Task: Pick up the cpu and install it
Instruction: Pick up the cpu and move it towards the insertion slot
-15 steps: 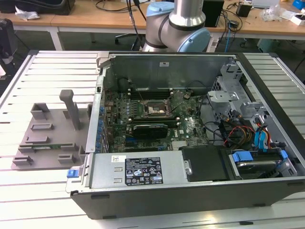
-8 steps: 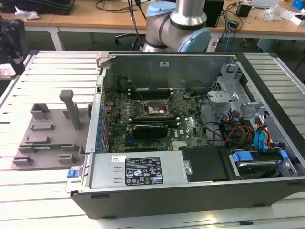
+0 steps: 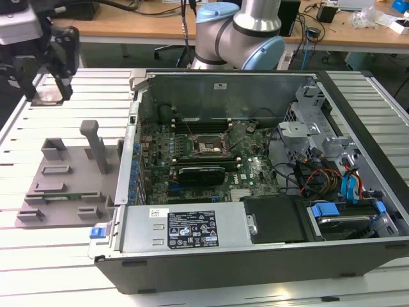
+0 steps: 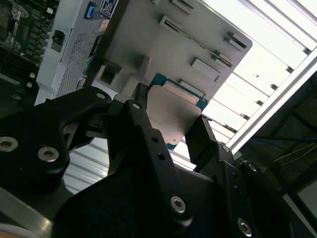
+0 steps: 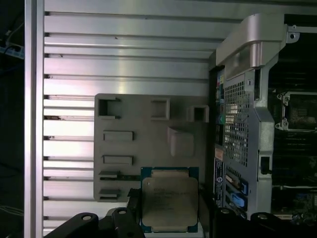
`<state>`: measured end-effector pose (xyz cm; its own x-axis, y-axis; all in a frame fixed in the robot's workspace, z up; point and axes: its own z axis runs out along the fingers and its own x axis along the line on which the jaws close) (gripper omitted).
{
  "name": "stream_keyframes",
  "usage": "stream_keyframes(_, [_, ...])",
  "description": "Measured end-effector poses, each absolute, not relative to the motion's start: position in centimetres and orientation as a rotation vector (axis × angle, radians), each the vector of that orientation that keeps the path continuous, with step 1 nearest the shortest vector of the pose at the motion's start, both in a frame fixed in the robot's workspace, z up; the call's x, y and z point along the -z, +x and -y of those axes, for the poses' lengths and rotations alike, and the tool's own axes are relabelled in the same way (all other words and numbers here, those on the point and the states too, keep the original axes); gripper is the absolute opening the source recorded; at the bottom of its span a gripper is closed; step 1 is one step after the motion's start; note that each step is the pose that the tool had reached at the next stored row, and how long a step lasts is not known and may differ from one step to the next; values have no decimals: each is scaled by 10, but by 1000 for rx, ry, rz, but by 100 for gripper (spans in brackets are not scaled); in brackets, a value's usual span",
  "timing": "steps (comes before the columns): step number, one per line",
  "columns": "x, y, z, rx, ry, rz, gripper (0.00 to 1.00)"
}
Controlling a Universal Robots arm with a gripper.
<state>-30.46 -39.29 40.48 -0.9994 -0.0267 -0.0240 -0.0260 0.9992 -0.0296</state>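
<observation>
Arm (image 3: 243, 29) reaching to exterior view's left, jaws clamped on cpu (image 5: 170, 199), aloft near grey tray (image 5: 143, 144).

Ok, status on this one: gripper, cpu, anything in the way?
Status: gripper shut on cpu, held in the air off the grey tray. Not yet in socket. Case wall stands between tray and motherboard.

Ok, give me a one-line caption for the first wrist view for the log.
The gripper holds the cpu off the slatted table, with the grey tray and open computer case beyond.
</observation>
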Motion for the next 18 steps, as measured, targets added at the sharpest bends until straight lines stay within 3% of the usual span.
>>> stream_keyframes(18, [-405, -238, 393, 45, -41, -3120, 55])
